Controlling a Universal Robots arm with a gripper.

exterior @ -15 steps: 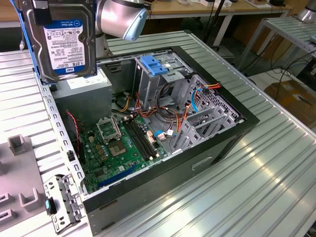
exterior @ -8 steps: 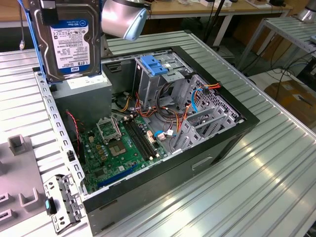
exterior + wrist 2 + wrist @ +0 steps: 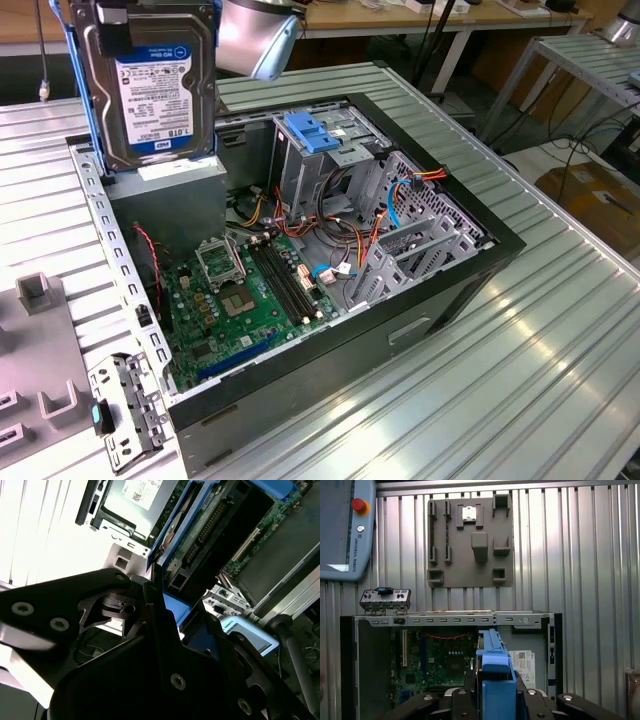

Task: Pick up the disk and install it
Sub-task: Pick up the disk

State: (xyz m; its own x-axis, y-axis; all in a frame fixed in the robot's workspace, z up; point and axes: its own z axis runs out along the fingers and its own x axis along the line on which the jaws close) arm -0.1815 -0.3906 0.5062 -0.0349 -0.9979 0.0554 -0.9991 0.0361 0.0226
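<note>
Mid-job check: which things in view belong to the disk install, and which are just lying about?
In the job: the disk, held by the gripper; drive cage; open computer case.
Lying about: grey fixture plate; metal bracket; teach pendant.

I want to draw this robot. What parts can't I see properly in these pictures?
- Exterior view: the disk is cut off by the picture's top edge.
- First wrist view: the disk is edge-on, so its flat sides are hidden; the hand covers part of it.
- Same view: hand and disk block part of the computer case's inside.
</note>
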